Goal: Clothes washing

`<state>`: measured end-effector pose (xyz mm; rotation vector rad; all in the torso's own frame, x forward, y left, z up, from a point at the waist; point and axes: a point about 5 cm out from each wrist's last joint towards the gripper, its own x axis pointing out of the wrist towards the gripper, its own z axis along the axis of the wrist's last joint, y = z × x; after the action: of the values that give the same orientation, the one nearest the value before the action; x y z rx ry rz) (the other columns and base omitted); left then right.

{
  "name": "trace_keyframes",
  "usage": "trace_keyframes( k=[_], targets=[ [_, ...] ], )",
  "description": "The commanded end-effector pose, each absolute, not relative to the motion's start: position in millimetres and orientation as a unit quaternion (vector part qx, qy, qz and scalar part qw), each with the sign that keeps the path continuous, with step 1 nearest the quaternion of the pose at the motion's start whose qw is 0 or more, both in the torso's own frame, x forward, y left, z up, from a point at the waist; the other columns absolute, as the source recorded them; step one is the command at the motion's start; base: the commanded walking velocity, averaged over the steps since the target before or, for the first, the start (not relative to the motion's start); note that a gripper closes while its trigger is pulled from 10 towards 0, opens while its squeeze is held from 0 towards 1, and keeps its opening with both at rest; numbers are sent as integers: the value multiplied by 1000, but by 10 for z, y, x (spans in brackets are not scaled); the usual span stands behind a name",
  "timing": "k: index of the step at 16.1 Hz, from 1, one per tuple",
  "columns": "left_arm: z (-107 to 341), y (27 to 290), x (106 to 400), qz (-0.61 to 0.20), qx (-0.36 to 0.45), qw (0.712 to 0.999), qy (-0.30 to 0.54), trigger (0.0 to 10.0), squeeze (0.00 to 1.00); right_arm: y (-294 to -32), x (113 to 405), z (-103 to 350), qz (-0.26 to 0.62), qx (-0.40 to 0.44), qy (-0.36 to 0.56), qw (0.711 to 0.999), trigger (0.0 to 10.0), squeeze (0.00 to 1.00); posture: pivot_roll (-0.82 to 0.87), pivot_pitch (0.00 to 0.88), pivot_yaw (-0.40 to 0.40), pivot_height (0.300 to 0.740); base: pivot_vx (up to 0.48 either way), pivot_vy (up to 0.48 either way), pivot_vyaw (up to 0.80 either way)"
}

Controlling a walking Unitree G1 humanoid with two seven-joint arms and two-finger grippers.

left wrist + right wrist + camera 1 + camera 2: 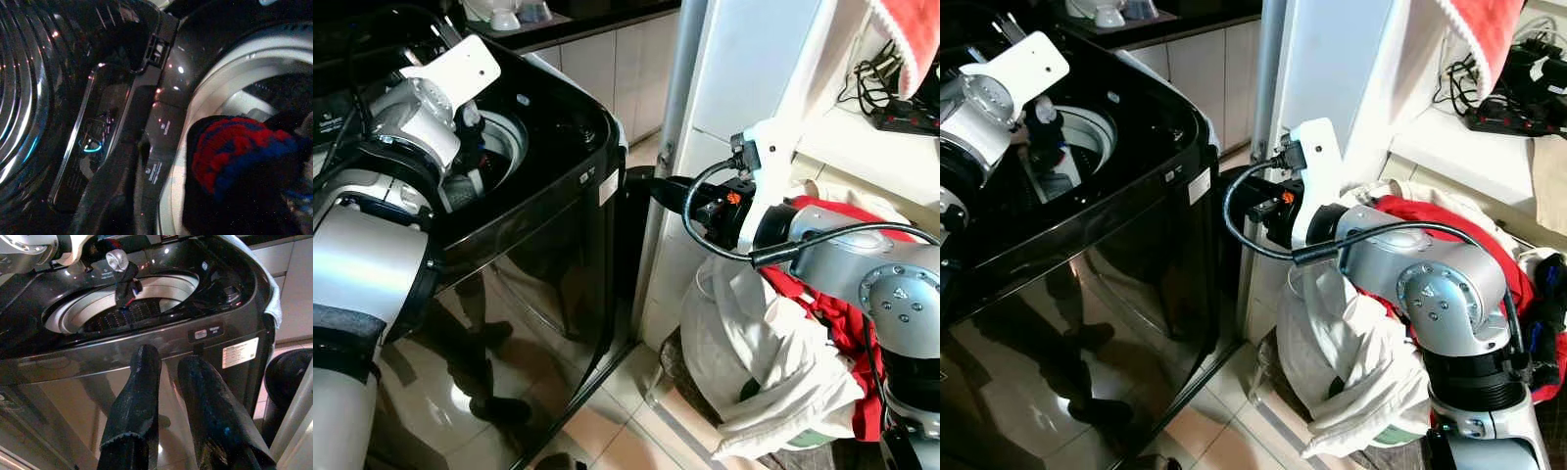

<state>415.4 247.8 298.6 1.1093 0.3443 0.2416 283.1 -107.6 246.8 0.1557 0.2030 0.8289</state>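
L gripper (128,286) over washer (558,225) drum, fingers apart, red-blue garment (230,152) caught on one finger. R gripper (168,369) beside washer, fingers apart, empty.

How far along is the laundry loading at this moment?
Under way, far from finished. Done: the washing machine is open. In hand: the left gripper hangs over the drum open, with a red and blue garment caught on one finger. Left: the pile of white and red clothes beside the machine waits; the right gripper, open and empty, points at the machine's front.
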Motion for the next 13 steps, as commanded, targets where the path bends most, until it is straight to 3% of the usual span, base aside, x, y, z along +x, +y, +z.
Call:
trace_keyframes(
  k=[1, 6, 9, 11, 12, 13],
  targets=[
    [3105, 2489, 4150, 114, 528, 827, 156, 10000, 1000, -1065, 2803, 2476, 407, 68, 94, 906, 10000, 0, -43, 0, -4, 740, 0, 0, 0],
    [3060, 2543, 4133, 105, 540, 817, 175, 10000, 1000, -1083, 2813, 2468, 404, 65, 93, 908, 10000, 0, -44, 0, -4, 740, 0, 0, 0],
    [2862, 2490, 4132, 37, 547, 804, 228, 10000, 1000, -1094, 2837, 2444, 393, 64, 99, 912, 10000, 0, -37, 0, 0, 740, 0, 0, 0],
    [2778, 2454, 4132, 11, 576, 778, 250, 10000, 1000, -1087, 2840, 2435, 390, 61, 100, 913, 10000, 0, -41, 0, 3, 740, 0, 0, 0],
    [2744, 2449, 4128, -1, 586, 767, 261, 10000, 0, -1087, 2839, 2436, 390, 60, 99, 914, 10000, 0, -40, 0, 4, 740, 0, 0, 0],
    [2749, 2463, 4126, 5, 591, 764, 260, 10000, 0, -1097, 2840, 2440, 389, 60, 98, 914, 10000, 0, -40, 0, 4, 740, 0, 0, 0]
  ],
)
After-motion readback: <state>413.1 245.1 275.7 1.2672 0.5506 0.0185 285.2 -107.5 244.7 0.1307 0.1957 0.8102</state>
